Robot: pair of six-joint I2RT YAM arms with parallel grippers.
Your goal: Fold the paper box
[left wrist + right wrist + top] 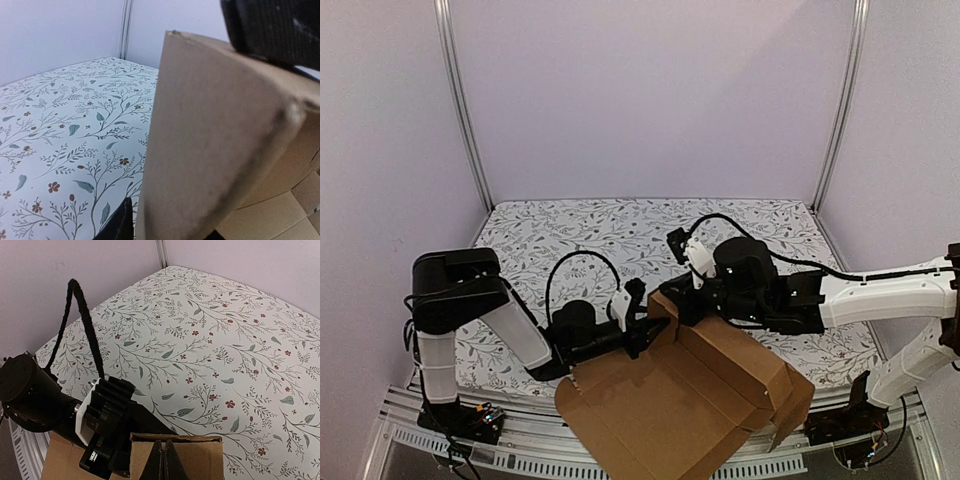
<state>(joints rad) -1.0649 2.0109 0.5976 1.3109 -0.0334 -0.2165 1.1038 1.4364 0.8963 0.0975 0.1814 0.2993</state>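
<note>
The paper box is a brown cardboard sheet, partly folded, lying at the near middle and overhanging the table's front edge. My left gripper reaches in from the left to the box's far left corner. In the left wrist view an upright flap fills the gap of the left gripper, with a black finger at its left side. My right gripper comes from the right to the same corner. It is shut, with nothing between its fingers, and its tips rest against the flap's face.
A floral cloth covers the table. Aluminium posts and pale walls close in the back and sides. A metal rail runs along the near edge. The left arm's black cable loops above the cloth.
</note>
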